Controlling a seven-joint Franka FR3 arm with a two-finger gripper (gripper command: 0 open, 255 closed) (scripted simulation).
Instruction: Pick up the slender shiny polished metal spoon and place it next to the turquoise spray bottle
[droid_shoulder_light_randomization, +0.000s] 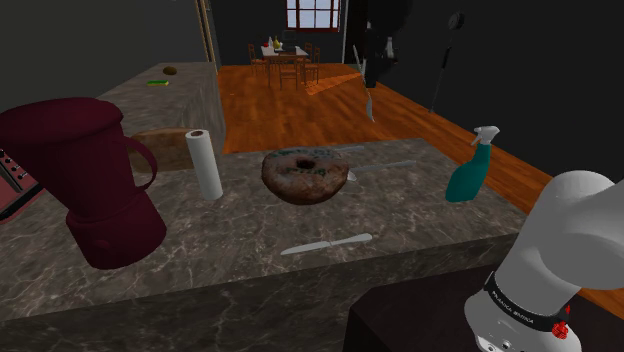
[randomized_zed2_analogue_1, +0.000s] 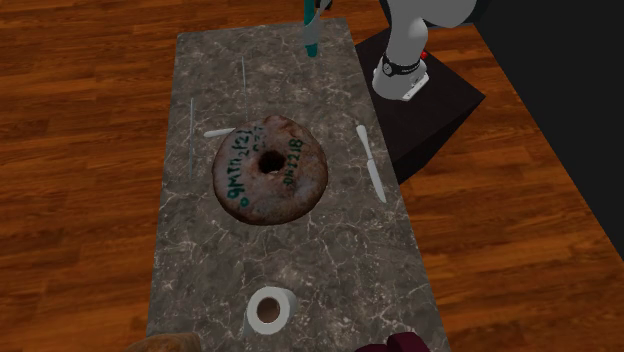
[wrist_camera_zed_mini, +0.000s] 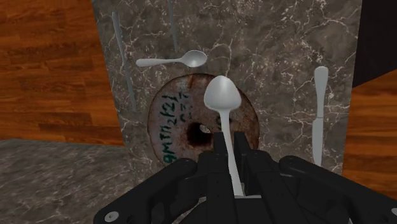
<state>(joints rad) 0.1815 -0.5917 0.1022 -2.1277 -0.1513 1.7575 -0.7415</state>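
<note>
Jaws clasp spoon (wrist_camera_zed_mini: 222, 97), hiding its handle end.

You're looking at a home kitchen: stone worktop (droid_shoulder_light_randomization: 400, 215) with paper-towel roll (droid_shoulder_light_randomization: 205, 163) and maroon jug (droid_shoulder_light_randomization: 95, 180), wood floor (droid_shoulder_light_randomization: 300, 105), dining table (droid_shoulder_light_randomization: 283, 55) by a window (droid_shoulder_light_randomization: 313, 13).

On your marbled desk (randomized_zed2_analogue_1: 330, 270) you see a rusty brown ring (randomized_zed2_analogue_1: 292, 188) with green lettering. In the second exterior view, a pale knife (randomized_zed2_analogue_1: 371, 163) lies at its 3 o'clock and an upright paper roll (randomized_zed2_analogue_1: 287, 303) stands at its 6 o'clock.
</note>
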